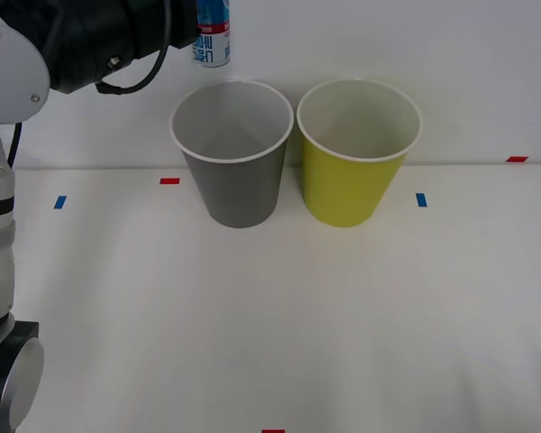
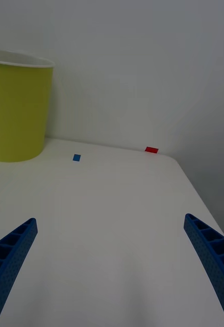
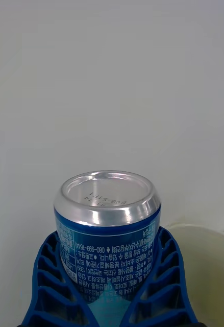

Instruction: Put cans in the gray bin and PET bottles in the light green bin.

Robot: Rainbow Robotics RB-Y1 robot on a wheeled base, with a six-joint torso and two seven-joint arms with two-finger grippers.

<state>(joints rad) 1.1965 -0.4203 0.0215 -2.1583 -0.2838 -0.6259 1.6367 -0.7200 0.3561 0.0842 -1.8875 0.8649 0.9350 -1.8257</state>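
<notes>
1. White table (image 1: 270, 325): a flat, matt surface with small red and blue tape marks; it carries both bins, which stand side by side, just apart, near its far edge.
2. Round tapered dark gray bin (image 1: 233, 153) with white rim and pale inside: the landmark for all places below. It stands upright with its mouth open, and nothing can be seen inside it.
3. Round tapered yellow-green bin (image 1: 356, 153) with white rim: upright, just beside the gray bin on the robot's right.
4. Left gripper (image 3: 109, 286), with blue ribbed fingers: raised above and slightly behind the gray bin's rim, toward the robot's left. Its jaws are closed around the middle of the can.
5. Right gripper (image 2: 109, 271): parked low over the table, well apart from the gray bin, to the right of the yellow-green bin; jaws wide, holding nothing.
6. Slim shiny blue drink can (image 1: 212, 34) with red band, white label and silver ends: held upright over the gray bin's far-left rim. Judged light, thin-walled, smooth and easily dented; a moderate grip at mid-body, as shown, suits it. Release calls for centring over the gray mouth.
</notes>
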